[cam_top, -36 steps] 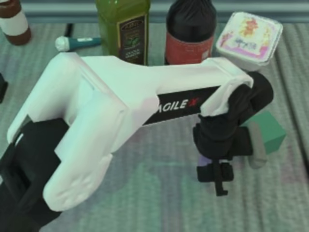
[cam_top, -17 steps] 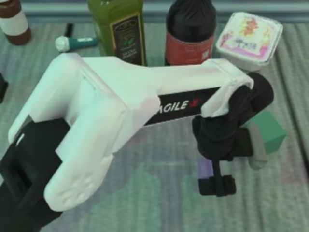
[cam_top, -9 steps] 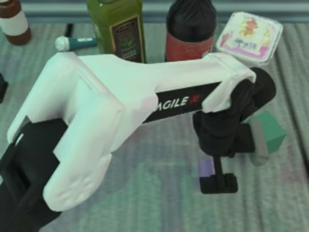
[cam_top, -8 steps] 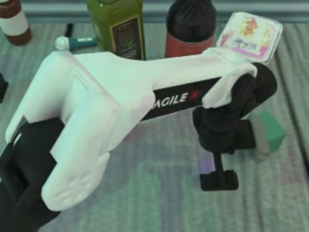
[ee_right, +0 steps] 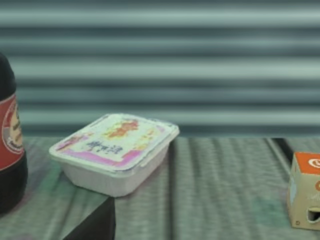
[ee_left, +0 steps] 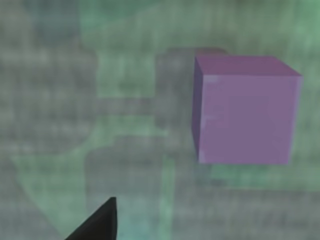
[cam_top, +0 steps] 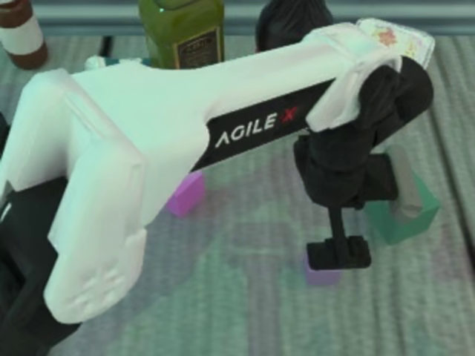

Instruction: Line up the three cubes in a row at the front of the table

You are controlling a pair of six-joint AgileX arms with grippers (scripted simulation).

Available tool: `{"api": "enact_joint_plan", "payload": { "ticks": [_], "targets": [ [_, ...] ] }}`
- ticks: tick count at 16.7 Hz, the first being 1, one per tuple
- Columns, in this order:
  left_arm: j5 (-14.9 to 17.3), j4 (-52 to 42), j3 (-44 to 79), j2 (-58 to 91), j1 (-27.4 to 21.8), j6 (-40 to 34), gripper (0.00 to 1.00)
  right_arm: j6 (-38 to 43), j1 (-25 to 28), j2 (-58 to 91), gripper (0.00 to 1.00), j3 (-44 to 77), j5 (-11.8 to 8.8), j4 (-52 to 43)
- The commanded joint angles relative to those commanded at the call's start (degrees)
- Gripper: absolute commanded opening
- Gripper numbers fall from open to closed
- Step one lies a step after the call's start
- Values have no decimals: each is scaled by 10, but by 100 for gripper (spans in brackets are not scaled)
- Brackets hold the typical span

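My left arm reaches across the table (cam_top: 245,297) to its right half. The left gripper (cam_top: 339,254) hangs open over the small lavender cube (cam_top: 320,277), which lies free on the planks near the front. In the left wrist view that cube (ee_left: 245,112) sits apart from the one fingertip (ee_left: 100,222) that shows. The magenta cube (cam_top: 185,194) rests left of centre, half under the arm. The green cube (cam_top: 404,215) stands at the right, partly hidden by the wrist. My right gripper stays parked out of the top view; one fingertip (ee_right: 97,222) shows.
Along the back stand a green oil bottle (cam_top: 182,30), a dark bottle (cam_top: 286,18), a white food tub (cam_top: 397,37) and a brown-and-white bottle (cam_top: 21,33). The right wrist view shows the tub (ee_right: 115,152) and an orange carton (ee_right: 305,195).
My left arm has risen and swung back, uncovering the magenta cube. The gripper has lifted off the lavender cube, which now lies free on the table.
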Motion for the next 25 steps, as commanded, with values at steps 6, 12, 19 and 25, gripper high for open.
{"api": "enact_joint_plan", "payload": {
  "ticks": [6, 12, 19, 25],
  "targets": [
    [-2, 9, -21, -7, 61, -51, 100, 0, 0, 0, 100, 0, 0, 0],
    [-6, 27, -73, -29, 238, -175, 100, 0, 0, 0, 100, 0, 0, 0],
    [-8, 33, -85, -35, 277, -210, 100, 0, 0, 0, 100, 0, 0, 0],
    [-7, 118, -142, -10, 279, -211, 100, 0, 0, 0, 100, 0, 0, 0]
  ]
}}
